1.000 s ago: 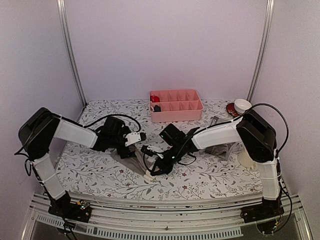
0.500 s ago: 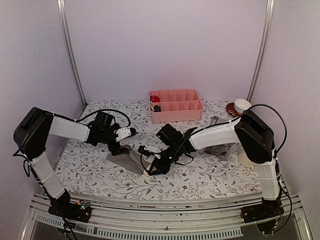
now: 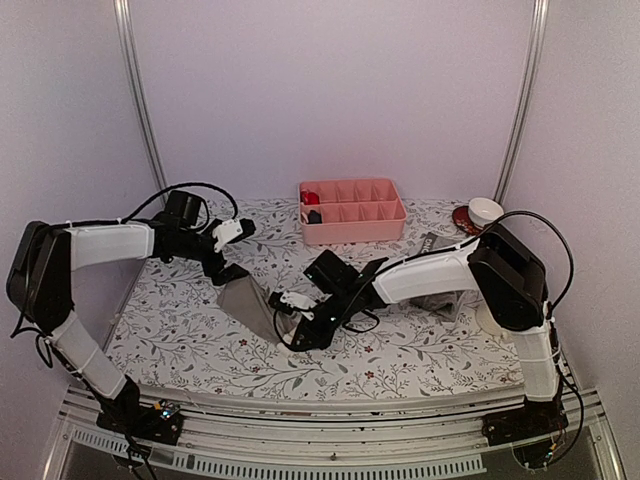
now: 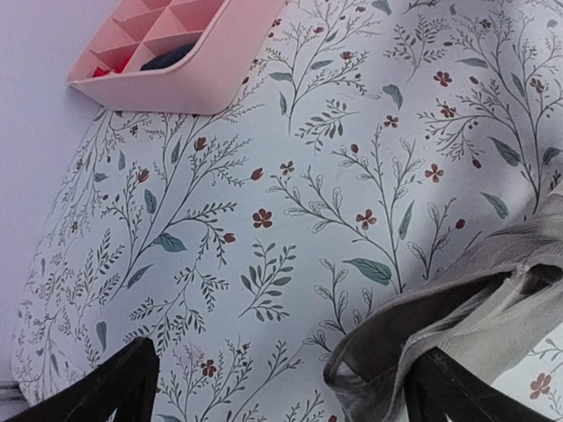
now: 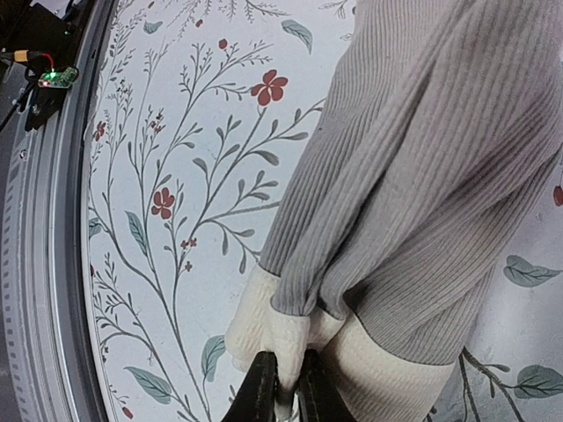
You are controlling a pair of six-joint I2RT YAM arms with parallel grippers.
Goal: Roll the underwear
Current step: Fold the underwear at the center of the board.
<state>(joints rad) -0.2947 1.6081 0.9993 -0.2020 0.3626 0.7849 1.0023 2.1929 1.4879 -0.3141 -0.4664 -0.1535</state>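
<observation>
The left gripper (image 4: 283,374) is wide open and holds nothing. One finger is just beside the grey briefs (image 3: 252,303) on the flowery table (image 3: 180,345). The right gripper (image 5: 286,391) pinches their pale waistband (image 5: 264,338). Behind sits the pink tray (image 3: 352,232). The right arm (image 3: 430,268) hides part of the boxer-briefs (image 3: 433,243). A white bowl (image 3: 486,209) sits far right.

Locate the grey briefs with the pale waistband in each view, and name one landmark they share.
Top external: the grey briefs lie just left of the picture's centre.
Left wrist: the grey briefs are in the lower right corner.
Right wrist: the grey briefs fill the right half, with the waistband at bottom centre.
Shared landmark: the floral table cover, in all three.
</observation>
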